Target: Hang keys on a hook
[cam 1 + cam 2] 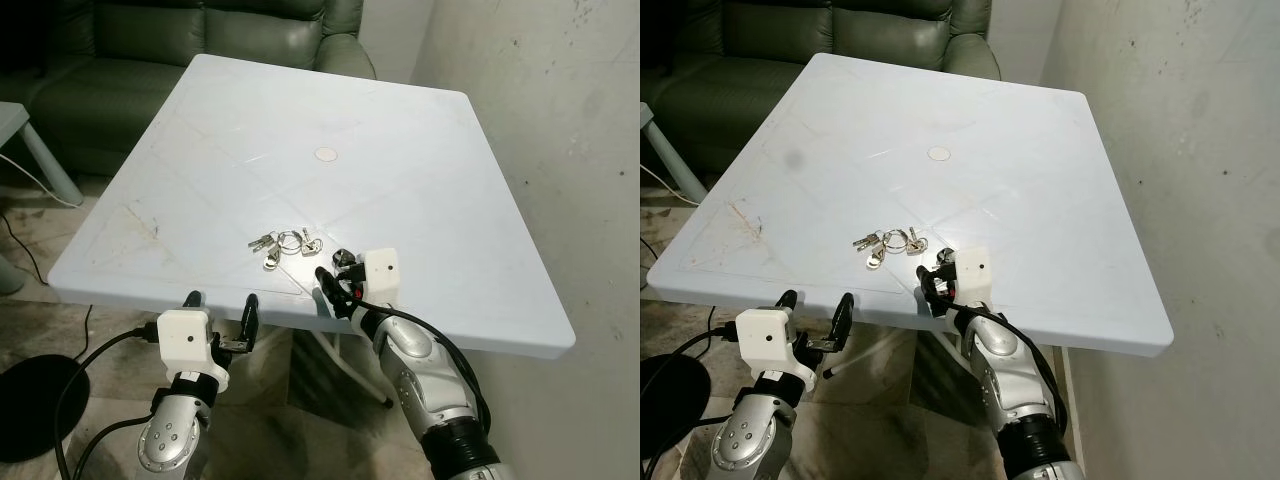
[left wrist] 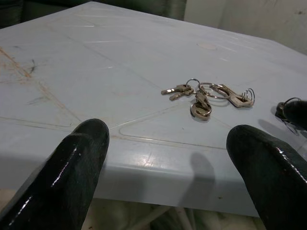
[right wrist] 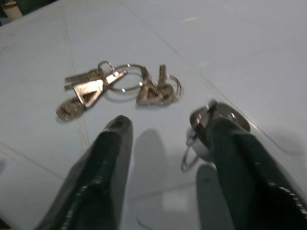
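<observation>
Keys (image 1: pixel 285 243): loose bunch on the table (image 1: pixel 420 150), near its front edge. Right gripper (image 1: pixel 334 283): just beside them, fingers parted, nothing gripped. Left gripper (image 1: pixel 220 304): spread wide off the front edge. Risk: flat keys skidding under closing fingers.

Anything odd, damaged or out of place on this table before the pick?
Mostly normal. The keys lie loose near the front of the white table. A second small ring piece lies apart from them, against one finger of the open right gripper. The tabletop has brownish scuffs near its left edge.
</observation>
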Robot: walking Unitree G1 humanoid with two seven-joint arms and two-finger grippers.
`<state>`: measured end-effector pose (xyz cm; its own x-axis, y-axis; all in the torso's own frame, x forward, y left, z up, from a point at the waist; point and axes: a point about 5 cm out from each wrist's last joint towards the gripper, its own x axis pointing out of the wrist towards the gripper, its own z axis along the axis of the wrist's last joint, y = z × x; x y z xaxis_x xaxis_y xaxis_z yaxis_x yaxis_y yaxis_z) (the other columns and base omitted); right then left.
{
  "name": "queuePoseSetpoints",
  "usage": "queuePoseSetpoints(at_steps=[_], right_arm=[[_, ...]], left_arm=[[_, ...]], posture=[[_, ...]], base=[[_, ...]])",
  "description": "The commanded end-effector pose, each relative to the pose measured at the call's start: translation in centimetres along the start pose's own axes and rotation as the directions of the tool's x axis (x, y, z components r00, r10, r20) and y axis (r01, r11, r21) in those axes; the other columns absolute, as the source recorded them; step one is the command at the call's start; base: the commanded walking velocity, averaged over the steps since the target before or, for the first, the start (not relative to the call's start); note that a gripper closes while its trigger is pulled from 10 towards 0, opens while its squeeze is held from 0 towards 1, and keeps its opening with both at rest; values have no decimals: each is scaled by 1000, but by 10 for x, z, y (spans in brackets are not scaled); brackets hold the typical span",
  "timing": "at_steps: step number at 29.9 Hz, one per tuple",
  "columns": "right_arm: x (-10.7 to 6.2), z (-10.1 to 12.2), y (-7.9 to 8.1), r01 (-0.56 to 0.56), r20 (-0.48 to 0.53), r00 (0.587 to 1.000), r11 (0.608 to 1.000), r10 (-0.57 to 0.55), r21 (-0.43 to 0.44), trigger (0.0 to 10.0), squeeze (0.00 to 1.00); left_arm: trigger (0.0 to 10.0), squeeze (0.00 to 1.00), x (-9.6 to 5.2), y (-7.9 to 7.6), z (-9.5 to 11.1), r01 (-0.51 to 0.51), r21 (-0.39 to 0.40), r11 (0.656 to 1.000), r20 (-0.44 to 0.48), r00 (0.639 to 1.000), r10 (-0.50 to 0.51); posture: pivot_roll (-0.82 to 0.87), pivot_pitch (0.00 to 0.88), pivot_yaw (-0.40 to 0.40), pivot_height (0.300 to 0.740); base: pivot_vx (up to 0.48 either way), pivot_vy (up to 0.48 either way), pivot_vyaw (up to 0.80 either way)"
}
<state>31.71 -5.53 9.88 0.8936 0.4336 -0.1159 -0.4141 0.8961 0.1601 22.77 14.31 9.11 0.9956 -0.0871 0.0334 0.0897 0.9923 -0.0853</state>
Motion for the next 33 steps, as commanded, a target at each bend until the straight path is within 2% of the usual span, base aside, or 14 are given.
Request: queuePoseSetpoints(at_steps=[1, 11, 26, 33], right_arm=[[3, 7, 1, 10, 17, 1000, 1000, -10, -9, 10000, 0], [8, 8, 6, 21, 6, 1000, 1000, -21, -22, 10000, 0], [13, 2, 5, 132, -47, 989, 986, -137, -100, 10000, 0], [14, 4, 4, 145, -26, 989, 986, -147, -82, 10000, 0]], left_arm=[[10000, 0, -1, -2, 3, -4, 5, 1000, 12, 1000, 4], [10000, 0, -1, -2, 3, -7, 5, 1000, 15, 1000, 7], [10000, 0, -3, 0, 4, -21, 8, 1000, 13, 1000, 20], [10000, 0, -3, 0, 4, -24, 10, 1000, 12, 1000, 24]], posture=[[63, 100, -109, 740], [71, 97, -112, 740], [79, 115, -113, 740], [83, 118, -115, 740]], base=[[0, 0, 0], [0, 0, 0], [0, 0, 0], [0, 0, 0]])
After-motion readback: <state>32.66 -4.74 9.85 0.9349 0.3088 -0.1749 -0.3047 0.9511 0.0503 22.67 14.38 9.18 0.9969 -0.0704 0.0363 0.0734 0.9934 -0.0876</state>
